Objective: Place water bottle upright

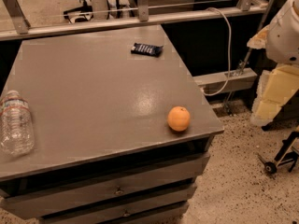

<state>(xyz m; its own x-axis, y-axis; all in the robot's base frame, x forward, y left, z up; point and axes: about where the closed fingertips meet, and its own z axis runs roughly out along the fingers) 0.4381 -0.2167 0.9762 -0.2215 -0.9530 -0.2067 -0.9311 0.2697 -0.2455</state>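
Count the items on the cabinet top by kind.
water bottle: 1
orange: 1
dark snack wrapper: 1
Total: 3
The gripper is not counted. It is raised at the right edge, off the cabinet top.

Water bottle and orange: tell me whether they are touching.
Apart. The camera view shows the water bottle at the left edge of the tabletop, the orange near its front right corner, gray surface between them. The gripper is at the right edge of the view.
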